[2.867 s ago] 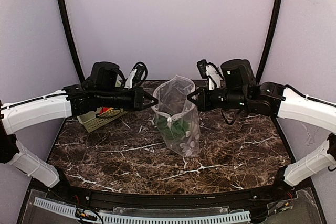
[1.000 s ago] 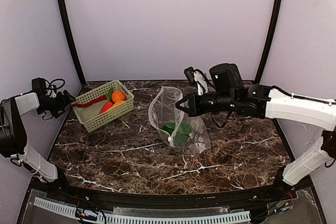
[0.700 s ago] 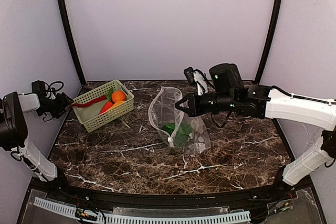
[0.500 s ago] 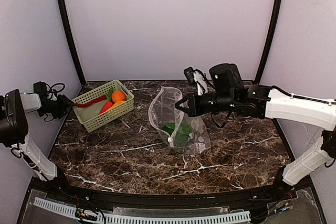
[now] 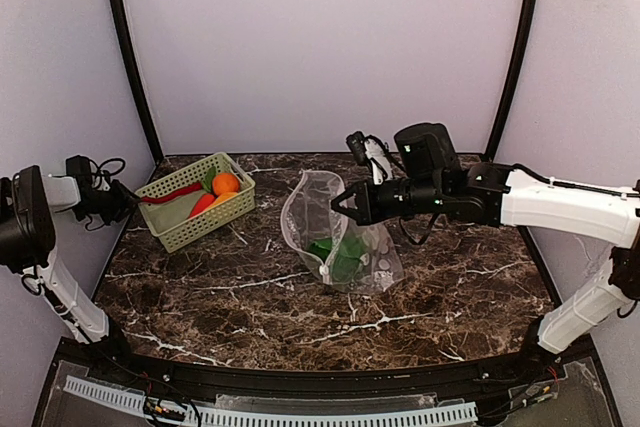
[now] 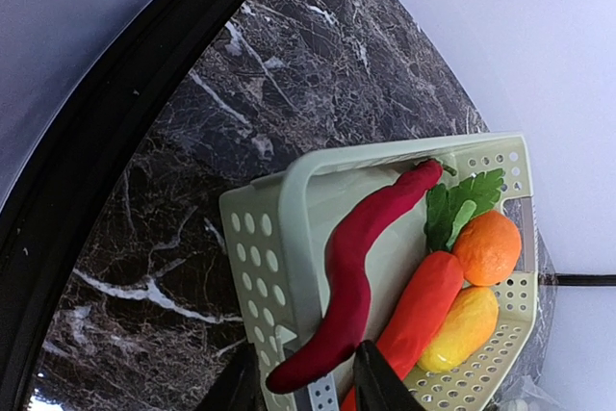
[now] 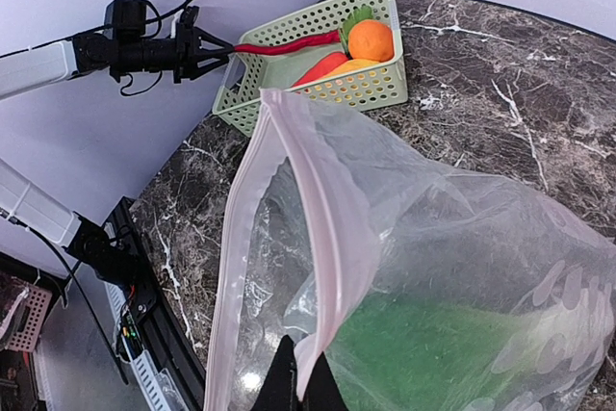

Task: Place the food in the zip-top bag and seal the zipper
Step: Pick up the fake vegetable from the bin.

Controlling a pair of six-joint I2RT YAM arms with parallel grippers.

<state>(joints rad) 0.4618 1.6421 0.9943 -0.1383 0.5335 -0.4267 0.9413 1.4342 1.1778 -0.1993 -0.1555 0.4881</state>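
From the overhead view, the right gripper (image 5: 340,203) was pinched on the upper rim of the zip-top bag (image 5: 362,259), holding its mouth up and open toward the left. The bag stood near the middle of the marble table (image 5: 250,317), with its lower part slumped on the surface. A green piece (image 5: 335,252) lay inside it, at the bottom. In the right wrist view the zipper (image 7: 332,209) ran as a pale pink band around the open mouth – unsealed.

At the far left, the left gripper (image 5: 128,202) was closed on one end of the red chili (image 5: 170,194). The chili reached across the rim of the pale green basket (image 5: 190,232). In the left wrist view I saw the orange round fruit (image 6: 489,245), a yellow-orange piece (image 6: 462,329) and green leaves (image 6: 457,204) resting inside the basket – well apart from the bag.
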